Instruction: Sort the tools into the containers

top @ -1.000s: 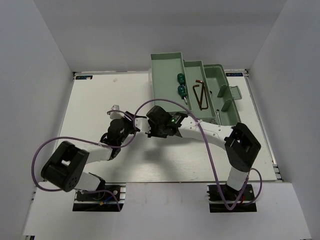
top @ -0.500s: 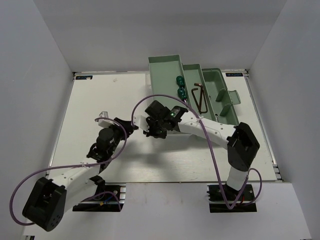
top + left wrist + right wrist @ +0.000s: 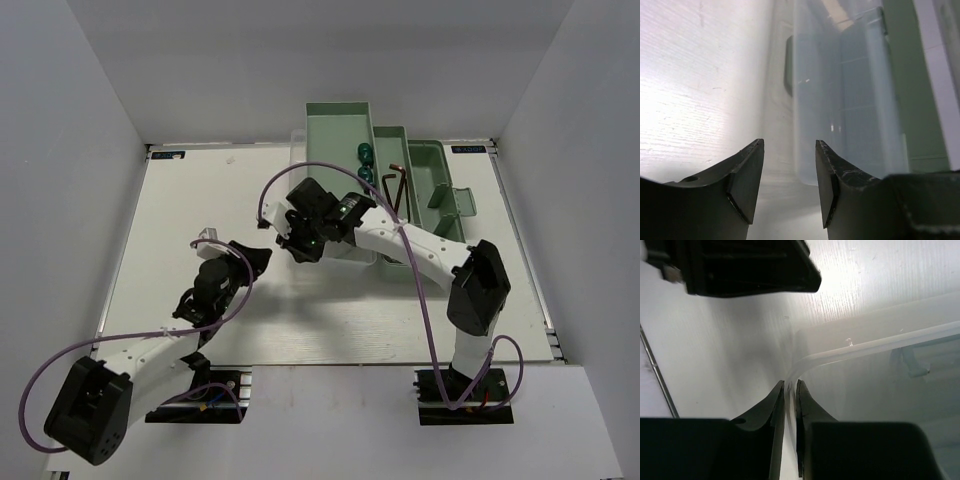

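Lowest in the overhead view, at lower left, the left tool hangs over the bare tabletop with its jaws spread and nothing between them. Its own camera shows it facing the translucent lid from a little way off.

Just beyond it, near the centre, the right tool is narrowed to a slit on the lid's curved corner rim, which runs down into the gap between its fingers. I read that as a thin pinch on the lid.

Farthest off, at upper centre, sits the toolbox. Both screwdrivers lie in one tray and the hex keys in the next to the right. I cannot find the wrenches.

The step looks like lid handling. The right tool should grip the rim lightly and follow the hinge's arc without dragging the box. The left tool should stay clear of the lid's path, ready to steady the box.
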